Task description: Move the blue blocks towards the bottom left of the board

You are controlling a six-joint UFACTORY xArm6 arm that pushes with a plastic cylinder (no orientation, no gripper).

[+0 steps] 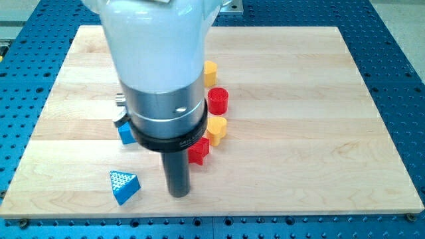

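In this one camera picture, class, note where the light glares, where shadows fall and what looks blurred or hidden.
In the camera view, glare washes out the arm's white housing; my tip and the blue triangular block to its left look sharp, each with a soft shadow on the wooden board; the arm hides part of the blue block behind it.

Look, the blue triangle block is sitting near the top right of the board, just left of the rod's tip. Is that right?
Not quite. The blue triangle block sits near the bottom left of the wooden board, not the top right. The camera view shows it there, and it is indeed just left of my tip, a small gap apart.
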